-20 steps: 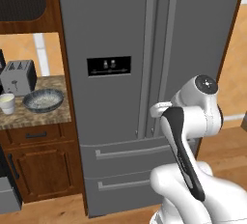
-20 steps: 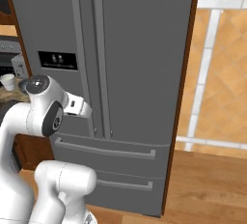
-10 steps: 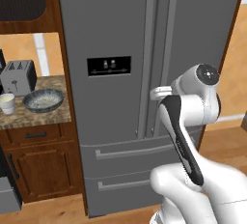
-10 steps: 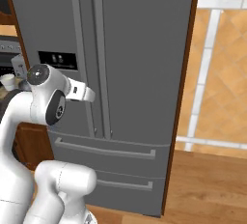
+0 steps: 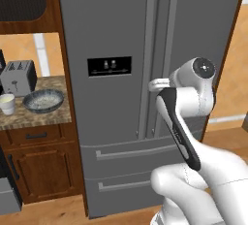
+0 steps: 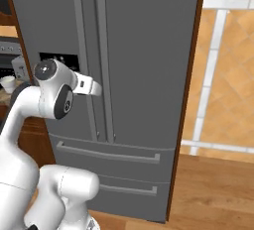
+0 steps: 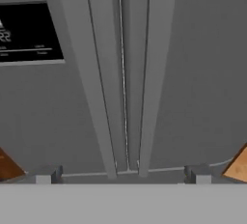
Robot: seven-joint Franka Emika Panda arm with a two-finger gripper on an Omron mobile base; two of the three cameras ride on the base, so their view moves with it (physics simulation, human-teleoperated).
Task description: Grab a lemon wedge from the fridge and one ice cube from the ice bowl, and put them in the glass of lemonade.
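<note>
A: Currently, where is the fridge (image 5: pixel 121 35) standing?

B: Directly ahead of the arm, both doors closed, its two vertical handles (image 7: pixel 120 83) sitting side by side.

A: And the gripper (image 7: pixel 120 177)?

B: It is facing those handles with fingers spread wide, gripping nothing.

A: Other task items?

B: The ice bowl (image 5: pixel 43 101) and glass of lemonade (image 5: pixel 7 104) are resting on the tabletop (image 5: pixel 34 117) left of the fridge, beside a toaster (image 5: pixel 18 77).

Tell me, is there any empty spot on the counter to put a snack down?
A little. The stone counter has bare strips along its front edge below the ice bowl and beside the fridge. It's crowded at the back, where the toaster sits, and at the left, where the glass of lemonade stands.
</note>
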